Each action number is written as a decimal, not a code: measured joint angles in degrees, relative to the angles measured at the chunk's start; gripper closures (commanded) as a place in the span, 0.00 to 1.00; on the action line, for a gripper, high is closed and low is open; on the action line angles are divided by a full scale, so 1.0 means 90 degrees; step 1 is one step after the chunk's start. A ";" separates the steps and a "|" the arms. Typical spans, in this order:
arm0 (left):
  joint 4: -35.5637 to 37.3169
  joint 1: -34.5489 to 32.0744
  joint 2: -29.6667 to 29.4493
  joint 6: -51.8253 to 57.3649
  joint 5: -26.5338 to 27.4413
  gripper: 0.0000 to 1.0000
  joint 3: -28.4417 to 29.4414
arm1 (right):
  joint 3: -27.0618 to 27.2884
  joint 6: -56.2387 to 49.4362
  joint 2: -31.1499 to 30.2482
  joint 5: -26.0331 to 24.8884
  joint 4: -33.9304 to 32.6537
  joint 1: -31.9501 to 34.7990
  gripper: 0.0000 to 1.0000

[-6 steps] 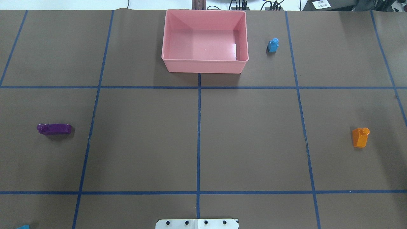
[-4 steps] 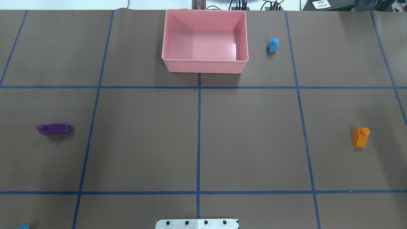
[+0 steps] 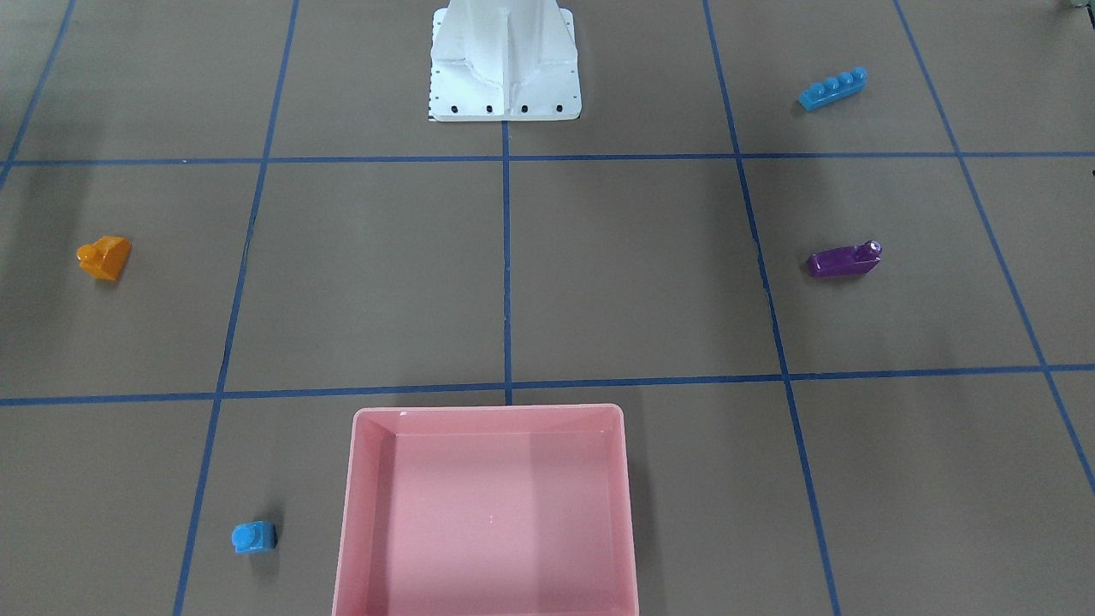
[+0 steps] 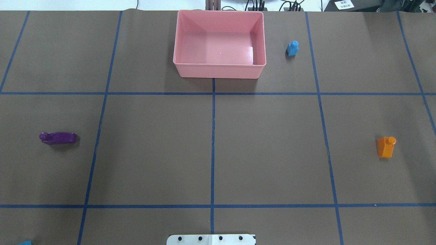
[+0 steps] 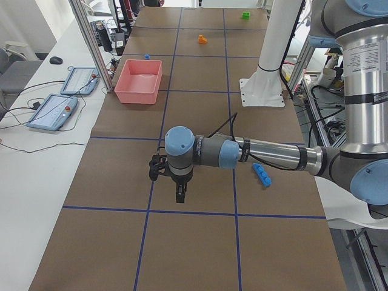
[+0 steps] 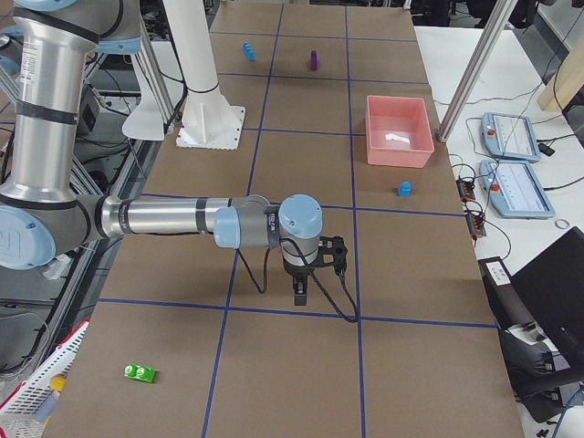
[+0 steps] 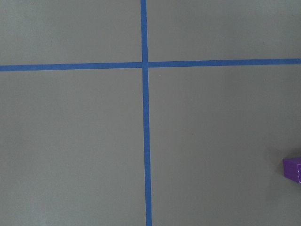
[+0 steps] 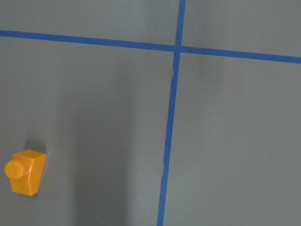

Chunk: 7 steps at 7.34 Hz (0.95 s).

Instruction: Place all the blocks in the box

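The shallow pink plastic box (image 4: 219, 70), at the far middle of the brown table (image 4: 272, 153), held nothing. All five toy bricks lay outside it: the small blue cube (image 4: 292, 48) near its right side, the orange sloped brick (image 4: 386, 147), the purple sloped brick (image 4: 58, 137), the long blue bar (image 3: 832, 88) and the green brick (image 6: 140, 372). I could not tell if the left jaws or the right jaws were clenched. No writing was readable.

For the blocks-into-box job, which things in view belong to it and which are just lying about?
Job: pink box; orange block; purple block; small blue cube; long blue bar; green brick.
Lying about: white robot base; control tablets; computer mouse.
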 measured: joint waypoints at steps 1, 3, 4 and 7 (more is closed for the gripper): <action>-0.0001 0.0000 0.0000 0.0004 0.0000 0.00 -0.0006 | -0.0024 -0.0005 0.0011 -0.0001 0.0031 -0.0021 0.00; -0.0011 0.0013 -0.0003 -0.0002 -0.0003 0.00 -0.0004 | -0.0053 -0.0011 -0.0035 0.0035 0.0204 -0.0061 0.00; -0.0048 0.0033 -0.0005 -0.0001 -0.0005 0.00 0.0001 | -0.0057 -0.0015 -0.0051 0.0073 0.0258 -0.0065 0.00; -0.0341 0.0136 -0.0001 -0.0010 -0.0008 0.00 0.0016 | -0.0061 0.0029 -0.0055 0.0445 0.0356 -0.0172 0.00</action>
